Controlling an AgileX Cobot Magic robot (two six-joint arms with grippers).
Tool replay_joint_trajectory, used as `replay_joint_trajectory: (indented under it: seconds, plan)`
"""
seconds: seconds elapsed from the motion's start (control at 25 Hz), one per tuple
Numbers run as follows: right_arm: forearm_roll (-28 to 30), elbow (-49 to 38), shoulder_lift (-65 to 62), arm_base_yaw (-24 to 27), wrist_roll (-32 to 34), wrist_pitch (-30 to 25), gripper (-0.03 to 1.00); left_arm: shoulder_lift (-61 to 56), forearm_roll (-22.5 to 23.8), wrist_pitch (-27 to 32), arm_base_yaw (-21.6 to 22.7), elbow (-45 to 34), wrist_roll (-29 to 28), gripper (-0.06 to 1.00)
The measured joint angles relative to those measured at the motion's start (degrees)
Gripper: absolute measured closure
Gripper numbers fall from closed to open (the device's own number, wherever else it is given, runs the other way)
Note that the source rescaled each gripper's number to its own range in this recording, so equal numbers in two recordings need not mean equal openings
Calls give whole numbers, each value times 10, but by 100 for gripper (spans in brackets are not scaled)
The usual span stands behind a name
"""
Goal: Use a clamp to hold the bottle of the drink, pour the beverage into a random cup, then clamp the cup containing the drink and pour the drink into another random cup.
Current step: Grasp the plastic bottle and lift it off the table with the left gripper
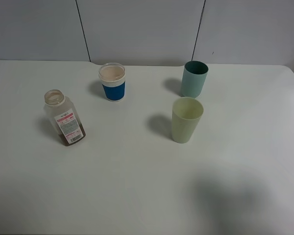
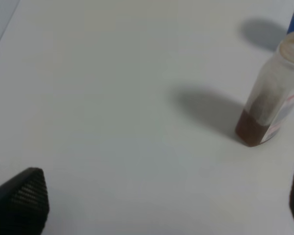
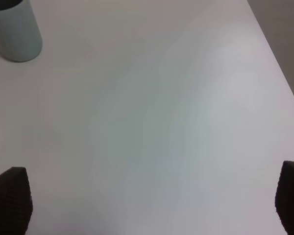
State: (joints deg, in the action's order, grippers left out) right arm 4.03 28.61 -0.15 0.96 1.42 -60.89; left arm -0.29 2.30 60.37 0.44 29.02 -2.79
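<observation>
The uncapped bottle (image 1: 64,119) stands on the left of the white table (image 1: 137,186), a little dark brown beverage (image 1: 73,137) at its bottom. The left wrist view shows the bottle (image 2: 272,105) ahead of my open left gripper (image 2: 169,208), apart from it. The pale yellow-green cup (image 1: 186,120) stands at centre right, with the teal cup (image 1: 194,79) behind it. My right gripper (image 3: 154,203) is open over bare table, and the teal cup (image 3: 14,29) shows far ahead of it. Neither gripper appears in the exterior high view.
A white cup with a blue band (image 1: 112,82) stands at the back, between the bottle and the teal cup. The table's right edge (image 3: 279,63) runs beside my right gripper. A grey panelled wall (image 1: 142,29) closes the back.
</observation>
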Motion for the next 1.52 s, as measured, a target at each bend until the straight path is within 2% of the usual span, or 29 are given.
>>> replay_joint_trajectory:
  seconds: [0.8, 0.96, 1.12, 1.52]
  plan:
    - [0, 0, 0, 0, 0, 0, -3, 0, 5, -1, 0, 0, -3, -6]
    - [0, 0, 0, 0, 0, 0, -3, 1, 4, -16, 0, 5, -1, -6]
    - [0, 0, 0, 0, 0, 0, -3, 43, -16, -53, 0, 14, 2, -6]
    - [0, 0, 0, 0, 0, 0, -3, 243, -59, -96, 0, 14, 110, -6]
